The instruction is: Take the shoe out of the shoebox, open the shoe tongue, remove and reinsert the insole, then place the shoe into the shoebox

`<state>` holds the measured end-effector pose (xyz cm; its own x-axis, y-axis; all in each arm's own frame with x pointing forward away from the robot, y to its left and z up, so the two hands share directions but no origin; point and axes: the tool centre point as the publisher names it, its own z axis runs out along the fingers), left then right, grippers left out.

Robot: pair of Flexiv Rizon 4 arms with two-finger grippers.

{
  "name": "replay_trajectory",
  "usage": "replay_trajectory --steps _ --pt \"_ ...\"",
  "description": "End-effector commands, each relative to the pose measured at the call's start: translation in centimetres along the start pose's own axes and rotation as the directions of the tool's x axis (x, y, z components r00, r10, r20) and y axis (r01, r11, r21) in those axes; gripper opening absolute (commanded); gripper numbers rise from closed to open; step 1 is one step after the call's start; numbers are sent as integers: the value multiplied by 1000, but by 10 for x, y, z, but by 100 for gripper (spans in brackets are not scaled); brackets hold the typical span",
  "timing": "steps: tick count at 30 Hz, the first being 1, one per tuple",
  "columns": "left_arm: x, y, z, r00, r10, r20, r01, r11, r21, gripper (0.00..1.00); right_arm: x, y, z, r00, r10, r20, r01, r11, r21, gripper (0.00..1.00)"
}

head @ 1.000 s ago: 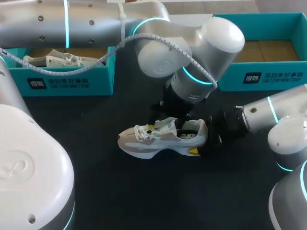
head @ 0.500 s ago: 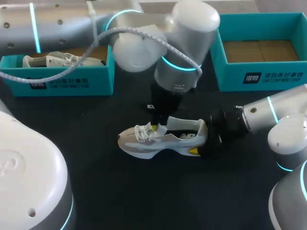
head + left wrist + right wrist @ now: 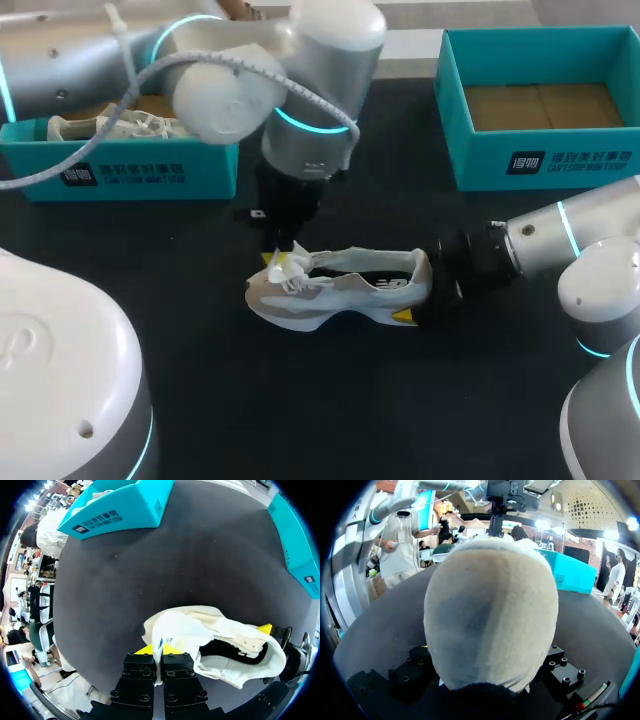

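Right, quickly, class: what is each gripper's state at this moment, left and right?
Left gripper: closed on the shoe tongue.
Right gripper: closed, holding the shoe's heel.

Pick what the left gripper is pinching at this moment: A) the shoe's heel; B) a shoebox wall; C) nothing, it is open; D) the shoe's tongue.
D: in the left wrist view the left gripper has both fingers closed on the white tongue of the shoe, far from the heel.
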<state>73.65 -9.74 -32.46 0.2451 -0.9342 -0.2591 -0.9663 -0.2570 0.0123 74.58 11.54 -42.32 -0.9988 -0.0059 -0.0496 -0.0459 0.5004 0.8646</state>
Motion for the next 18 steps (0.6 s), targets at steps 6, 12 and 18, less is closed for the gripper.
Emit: replay_trajectory --steps 6,12,18 --pt "-8 -7 40 999 -23 -42 20 998 -62 28 2 -2 5 1000 0 2 0 1000 3 0" --pt "-9 -2 55 999 -37 -40 33 994 -101 95 2 -2 5 1000 0 2 0 1000 3 0" --pt "-20 2 51 999 13 -46 -18 995 -98 100 2 -2 5 1000 0 2 0 1000 3 0"
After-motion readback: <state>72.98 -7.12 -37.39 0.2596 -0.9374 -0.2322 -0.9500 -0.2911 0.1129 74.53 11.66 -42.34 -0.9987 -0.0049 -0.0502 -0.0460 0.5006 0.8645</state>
